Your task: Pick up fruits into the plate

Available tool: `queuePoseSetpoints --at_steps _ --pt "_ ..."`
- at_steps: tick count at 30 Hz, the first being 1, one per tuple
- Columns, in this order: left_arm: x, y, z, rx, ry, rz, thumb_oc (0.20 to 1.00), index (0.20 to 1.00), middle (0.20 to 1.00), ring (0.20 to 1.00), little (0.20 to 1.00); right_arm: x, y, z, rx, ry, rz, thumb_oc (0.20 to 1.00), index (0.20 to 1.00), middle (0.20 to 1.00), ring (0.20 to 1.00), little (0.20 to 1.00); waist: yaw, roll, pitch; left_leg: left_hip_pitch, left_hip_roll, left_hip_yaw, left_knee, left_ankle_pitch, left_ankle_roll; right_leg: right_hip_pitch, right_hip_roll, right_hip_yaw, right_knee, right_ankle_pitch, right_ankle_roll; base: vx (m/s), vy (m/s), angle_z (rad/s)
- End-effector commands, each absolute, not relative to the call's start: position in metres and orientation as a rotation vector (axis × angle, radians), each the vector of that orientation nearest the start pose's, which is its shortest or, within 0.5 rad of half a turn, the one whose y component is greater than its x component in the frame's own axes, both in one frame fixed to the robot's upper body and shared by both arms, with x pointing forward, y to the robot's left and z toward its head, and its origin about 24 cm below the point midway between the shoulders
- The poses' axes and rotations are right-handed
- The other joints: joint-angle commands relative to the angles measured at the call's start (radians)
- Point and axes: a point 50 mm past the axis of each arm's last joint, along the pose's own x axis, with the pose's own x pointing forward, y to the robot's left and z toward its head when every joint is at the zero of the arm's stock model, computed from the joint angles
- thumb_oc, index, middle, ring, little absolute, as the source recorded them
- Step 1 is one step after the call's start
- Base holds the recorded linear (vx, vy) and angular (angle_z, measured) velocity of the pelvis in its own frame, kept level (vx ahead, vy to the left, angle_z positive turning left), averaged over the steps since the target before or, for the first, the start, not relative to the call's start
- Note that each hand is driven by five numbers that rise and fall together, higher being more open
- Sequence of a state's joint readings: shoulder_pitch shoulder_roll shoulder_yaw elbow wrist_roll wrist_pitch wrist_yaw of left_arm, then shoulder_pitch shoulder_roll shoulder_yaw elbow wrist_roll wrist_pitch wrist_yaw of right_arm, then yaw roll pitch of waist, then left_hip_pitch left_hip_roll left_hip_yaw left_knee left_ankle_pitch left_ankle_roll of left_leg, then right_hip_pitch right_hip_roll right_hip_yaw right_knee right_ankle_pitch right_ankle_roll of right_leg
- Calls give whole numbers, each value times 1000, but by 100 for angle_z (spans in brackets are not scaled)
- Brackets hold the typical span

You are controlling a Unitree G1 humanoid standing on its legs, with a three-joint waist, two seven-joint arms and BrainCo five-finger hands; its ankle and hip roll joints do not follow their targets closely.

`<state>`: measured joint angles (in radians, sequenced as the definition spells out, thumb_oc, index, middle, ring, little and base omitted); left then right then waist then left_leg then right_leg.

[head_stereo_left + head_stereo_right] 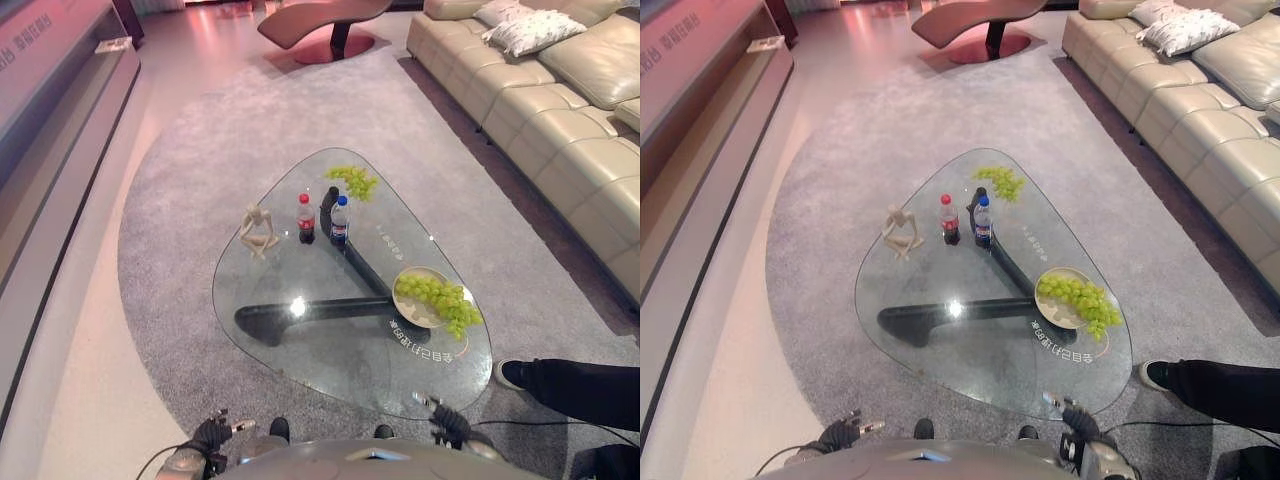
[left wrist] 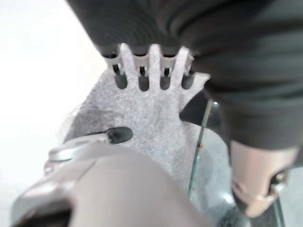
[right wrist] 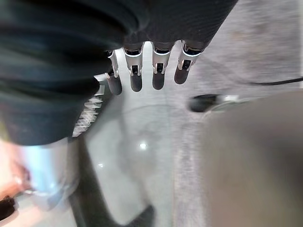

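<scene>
A bunch of green grapes [image 1: 352, 181] lies at the far end of the glass coffee table [image 1: 300, 340]. A second bunch of green grapes [image 1: 438, 298] rests on a pale plate [image 1: 408, 305] near the table's right edge, spilling over its rim. My left hand [image 1: 212, 434] hangs low in front of the table's near edge on the left, its fingers [image 2: 142, 78] relaxed and holding nothing. My right hand [image 1: 447, 423] hangs likewise at the near right, its fingers [image 3: 156, 71] straight and empty.
A cola bottle [image 1: 306, 218], a blue-labelled bottle [image 1: 339, 221] and a small wooden figure [image 1: 258, 232] stand mid-table. A beige sofa [image 1: 560, 110] runs along the right, a low cabinet [image 1: 60, 150] along the left. A person's leg and shoe [image 1: 570, 385] rest at the near right.
</scene>
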<state>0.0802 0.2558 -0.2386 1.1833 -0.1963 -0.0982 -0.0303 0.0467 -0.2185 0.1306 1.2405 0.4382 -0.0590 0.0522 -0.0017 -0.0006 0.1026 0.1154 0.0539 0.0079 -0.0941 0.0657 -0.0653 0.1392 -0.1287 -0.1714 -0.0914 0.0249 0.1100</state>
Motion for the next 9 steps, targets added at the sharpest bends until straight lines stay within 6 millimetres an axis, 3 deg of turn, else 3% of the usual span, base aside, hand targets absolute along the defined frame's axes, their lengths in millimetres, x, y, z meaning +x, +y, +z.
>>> queuePoseSetpoints --at_steps 1,4,9 --pt "80 229 -164 160 1206 38 1000 1000 1000 1000 1000 67 -222 -169 100 1278 -216 1000 1000 1000 1000 1000 15 6 22 46 -71 84 43 -140 64 -25 33 6 88 -40 -20 3 49 0" --pt "77 224 -165 144 1234 21 1000 1000 1000 1000 1000 59 -223 -170 75 1317 -176 1000 1000 1000 1000 1000 11 12 14 58 -72 89 36 -143 67 -14 33 7 82 -42 -21 -3 40 -5" --pt "78 220 -166 135 1250 2 1000 1000 1000 1000 1000 66 -222 -169 50 1293 -136 1000 1000 1000 1000 1000 6 16 3 68 -73 91 30 -147 70 -8 34 14 81 -45 -21 -10 15 -8"
